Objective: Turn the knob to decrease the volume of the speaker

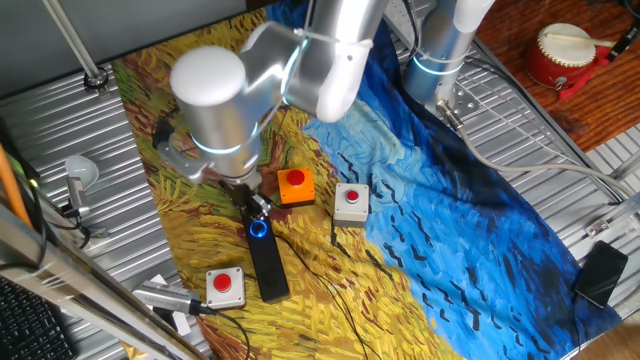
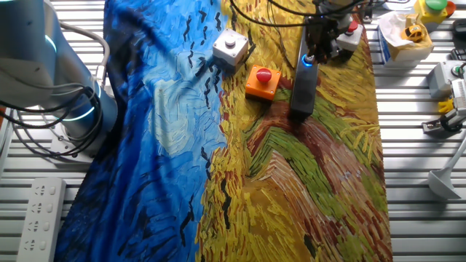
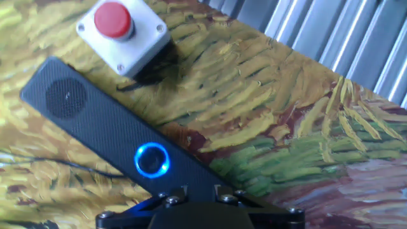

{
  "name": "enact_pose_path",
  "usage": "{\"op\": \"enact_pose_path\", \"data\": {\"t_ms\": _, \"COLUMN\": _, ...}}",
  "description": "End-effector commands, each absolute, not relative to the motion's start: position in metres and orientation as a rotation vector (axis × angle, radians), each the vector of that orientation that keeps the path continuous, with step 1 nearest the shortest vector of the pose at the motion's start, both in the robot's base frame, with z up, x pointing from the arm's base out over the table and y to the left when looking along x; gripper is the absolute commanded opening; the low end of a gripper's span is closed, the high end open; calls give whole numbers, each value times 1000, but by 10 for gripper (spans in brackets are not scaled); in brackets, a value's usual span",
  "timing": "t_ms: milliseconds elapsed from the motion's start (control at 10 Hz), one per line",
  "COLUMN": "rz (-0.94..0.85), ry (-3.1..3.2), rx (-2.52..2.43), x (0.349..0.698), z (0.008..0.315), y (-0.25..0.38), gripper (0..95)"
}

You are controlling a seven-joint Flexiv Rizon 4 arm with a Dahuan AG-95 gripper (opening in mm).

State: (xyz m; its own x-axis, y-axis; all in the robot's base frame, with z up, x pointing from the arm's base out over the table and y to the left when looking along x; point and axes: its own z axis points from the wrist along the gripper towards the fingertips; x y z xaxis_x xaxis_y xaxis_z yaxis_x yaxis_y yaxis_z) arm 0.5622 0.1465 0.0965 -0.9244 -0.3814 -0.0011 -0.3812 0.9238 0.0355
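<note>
Hovering just above the knob [image 3: 152, 159], glowing blue at the middle of the speaker [image 3: 114, 133]; jaws' opening not discernible, nothing visibly held. Speaker lying flat on the painted cloth [image 1: 480, 230] over the counter [image 1: 60, 120], a white button box [image 3: 124, 38] sitting just beside its far end.

I see a ribbed metal table [image 1: 540, 120] under a painted cloth [image 1: 480, 230] of blue and yellow swirls, 1 white power strip [image 2: 36, 218] at its edge, a brown wooden surface [image 1: 600, 105] beyond
</note>
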Motion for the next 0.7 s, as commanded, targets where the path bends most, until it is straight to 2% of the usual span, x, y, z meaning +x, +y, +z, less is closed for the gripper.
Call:
{"op": "enact_pose_path", "data": {"t_ms": 100, "rz": -56, "ry": -3087, "rx": 642, "x": 560, "z": 98, "y": 145, "gripper": 190}}
{"op": "enact_pose_path", "data": {"t_ms": 300, "rz": -65, "ry": -3093, "rx": 643, "x": 560, "z": 98, "y": 145, "gripper": 190}}
{"op": "enact_pose_path", "data": {"t_ms": 400, "rz": -69, "ry": -3095, "rx": 640, "x": 560, "z": 98, "y": 145, "gripper": 380}}
{"op": "enact_pose_path", "data": {"t_ms": 700, "rz": -86, "ry": -3100, "rx": 615, "x": 560, "z": 97, "y": 147, "gripper": 380}}
